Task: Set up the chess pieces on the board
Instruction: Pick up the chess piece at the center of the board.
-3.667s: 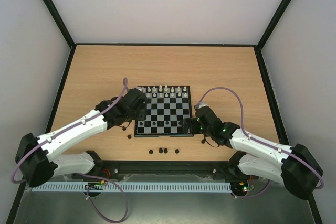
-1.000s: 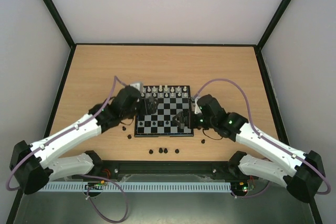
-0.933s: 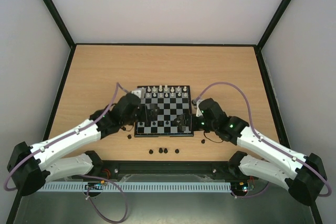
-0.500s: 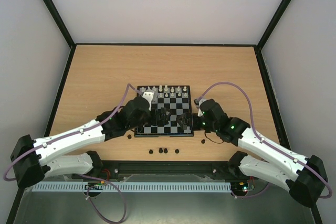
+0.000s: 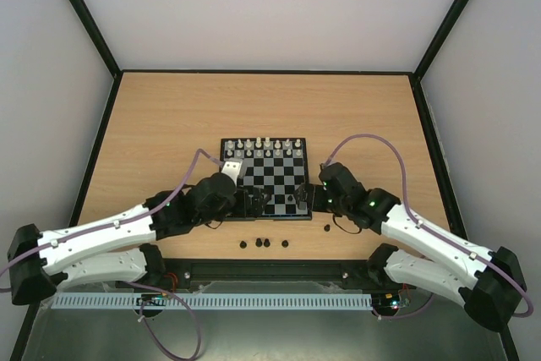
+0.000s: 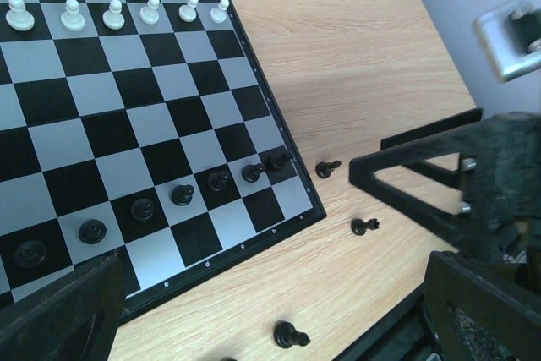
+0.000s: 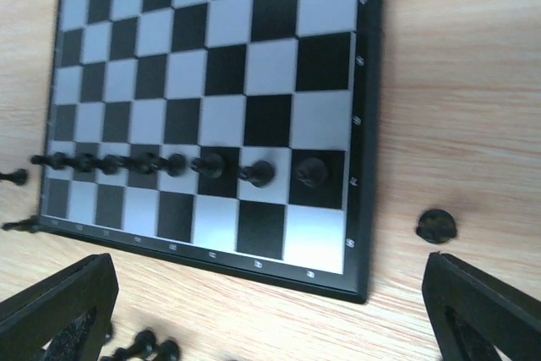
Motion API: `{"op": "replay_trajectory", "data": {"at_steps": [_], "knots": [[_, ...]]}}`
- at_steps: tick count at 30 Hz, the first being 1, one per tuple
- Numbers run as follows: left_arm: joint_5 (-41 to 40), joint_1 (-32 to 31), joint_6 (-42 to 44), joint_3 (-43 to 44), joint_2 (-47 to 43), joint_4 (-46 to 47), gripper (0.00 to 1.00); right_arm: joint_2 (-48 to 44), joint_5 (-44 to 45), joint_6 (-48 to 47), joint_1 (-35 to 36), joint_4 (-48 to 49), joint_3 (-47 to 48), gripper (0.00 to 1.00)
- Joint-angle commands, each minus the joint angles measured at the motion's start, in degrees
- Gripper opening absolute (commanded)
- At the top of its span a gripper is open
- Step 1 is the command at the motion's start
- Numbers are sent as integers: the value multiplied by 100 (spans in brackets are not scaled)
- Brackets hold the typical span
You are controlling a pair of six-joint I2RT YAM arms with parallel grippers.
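Both spread, nothing held: left gripper (image 5: 254, 202) and right gripper (image 5: 301, 199) hung low over the board (image 5: 272, 177) near edge. Black pawns (image 7: 211, 164) lined its second row; loose black pieces (image 5: 264, 243) lay on the counter (image 5: 169, 116). Risk: the wide fingers could topple the pawns.

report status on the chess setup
Open, empty: left hand, right hand, over board near edge. Far white pieces lined up, black pawns in row, back rank bare. Some loose black pieces on table. Nothing blocking.

Robot lab cell: white walls (image 5: 270, 6), blk frame (image 5: 84, 16), wood tabletop (image 5: 270, 103).
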Motion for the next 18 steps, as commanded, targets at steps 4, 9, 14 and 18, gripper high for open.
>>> {"op": "replay_trajectory", "data": {"at_steps": [4, 9, 14, 18], "knots": [[-524, -292, -570, -278, -822, -487, 99, -179, 76, 415, -17, -276, -683, 93], [-674, -441, -626, -506, -1346, -519, 99, -18, 369, 390, -20, -494, -632, 74], [-768, -443, -542, -474, -1490, -669, 99, 433, 563, 416, -26, -440, -513, 61], [-944, -439, -432, -389, -1537, -915, 99, 999, 611, 322, -23, -568, -324, 42]]}}
